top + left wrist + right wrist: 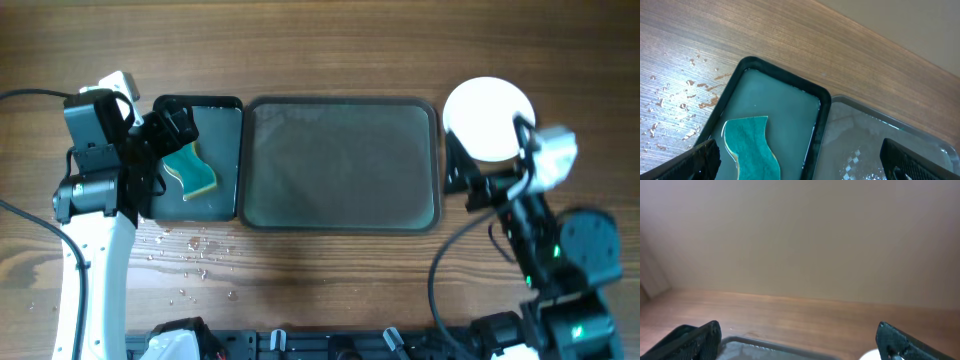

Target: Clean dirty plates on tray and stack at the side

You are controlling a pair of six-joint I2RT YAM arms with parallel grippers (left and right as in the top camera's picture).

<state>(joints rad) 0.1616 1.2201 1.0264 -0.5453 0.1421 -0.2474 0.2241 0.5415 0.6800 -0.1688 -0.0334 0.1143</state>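
1. Plates (487, 118): seen from overhead as one white round disc on the table (330, 280), at the far right. It sits outside the grey tray (340, 99), just beside that tray's far right corner. I cannot tell how many lie stacked there. No smudge shows on the top face.
2. Grey tray: sits mid-table, long side running left to right. Its floor has a wet sheen.
3. Right gripper (800, 342): jaws spread wide with nothing between them. It hangs at the near edge of the plates, and from above the arm covers part of the rim. The wrist view shows a sliver of white at the bottom right and the grey tray's rim low in the middle.
4. Left gripper (802, 162): jaws wide apart and holding nothing. It sits over the black tray (225, 110), which lies against the grey tray's left side.
5. Sponge (190, 170): green with a yellow edge, wavy in outline. It lies in the black tray, whose floor looks wet. It is below the left fingers (702, 160), and they do not touch it.
6. Water drops (190, 255): scattered on the table in front of the black tray.
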